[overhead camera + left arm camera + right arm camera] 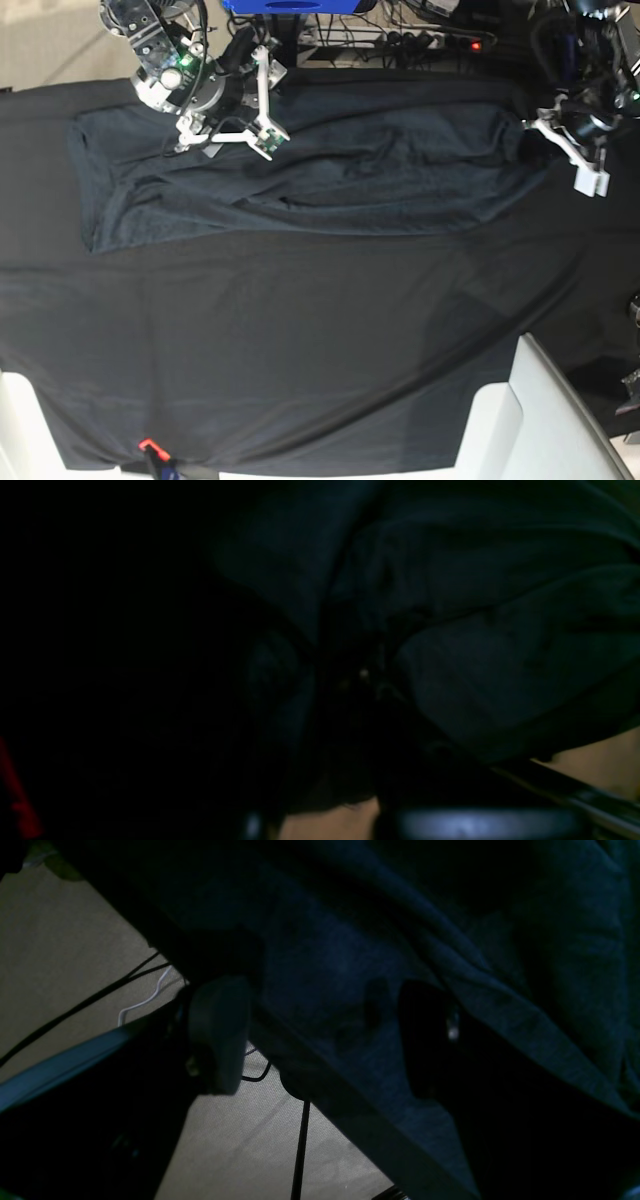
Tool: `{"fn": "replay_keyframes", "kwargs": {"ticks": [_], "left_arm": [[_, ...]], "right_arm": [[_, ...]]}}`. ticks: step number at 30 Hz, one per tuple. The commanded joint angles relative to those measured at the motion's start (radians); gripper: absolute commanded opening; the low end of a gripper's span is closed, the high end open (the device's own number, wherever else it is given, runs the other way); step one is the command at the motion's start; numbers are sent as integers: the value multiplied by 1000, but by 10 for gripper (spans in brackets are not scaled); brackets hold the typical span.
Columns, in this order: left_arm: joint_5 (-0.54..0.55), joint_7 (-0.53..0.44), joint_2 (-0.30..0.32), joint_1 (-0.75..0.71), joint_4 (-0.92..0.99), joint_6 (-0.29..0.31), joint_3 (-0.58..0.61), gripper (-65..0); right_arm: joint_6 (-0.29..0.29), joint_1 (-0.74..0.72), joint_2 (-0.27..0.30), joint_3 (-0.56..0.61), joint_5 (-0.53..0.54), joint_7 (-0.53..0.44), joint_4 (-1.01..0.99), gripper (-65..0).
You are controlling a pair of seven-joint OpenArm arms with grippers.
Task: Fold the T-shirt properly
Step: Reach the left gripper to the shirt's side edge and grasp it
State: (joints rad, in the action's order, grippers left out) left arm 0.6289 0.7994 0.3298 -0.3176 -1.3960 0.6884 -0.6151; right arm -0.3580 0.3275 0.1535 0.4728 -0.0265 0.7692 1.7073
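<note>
Upper band of base view crowded: T-shirt (300, 175) spread across it, right gripper (240, 125) over its upper left, left gripper (535, 125) at its right end. Cables and power strip (420, 40) line the top edge. Black tablecloth (280, 340) bare through middle and lower frame. White panel (550, 420) blocks lower right.

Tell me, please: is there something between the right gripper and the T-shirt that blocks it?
Nothing visible does. In the base view the right gripper hangs open directly over the T-shirt, near its far edge. The right wrist view shows shirt fabric between the jaws. The left gripper is already shut at the shirt's other end.
</note>
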Motion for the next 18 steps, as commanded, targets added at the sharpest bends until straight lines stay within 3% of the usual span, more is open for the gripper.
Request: {"fn": "replay_keyframes", "kwargs": {"ticks": [1, 7, 15, 18], "left_arm": [[15, -18, 15, -15, -59, 10, -2, -650], [15, -19, -67, -96, -288, 1, 116, -650], [15, -24, -123, -85, -388, -278, 404, -650], [15, -21, -145, -45, -385, -344, 507, -650]], "right_arm": [[-2, -5, -2, -1, 7, -15, 20, -225], [-2, -3, -7, -41, 7, -15, 20, -225], [-14, 8, -71, -320, 7, -15, 20, -225], [-68, 6, -75, -400, 9, -15, 20, -225]]}}
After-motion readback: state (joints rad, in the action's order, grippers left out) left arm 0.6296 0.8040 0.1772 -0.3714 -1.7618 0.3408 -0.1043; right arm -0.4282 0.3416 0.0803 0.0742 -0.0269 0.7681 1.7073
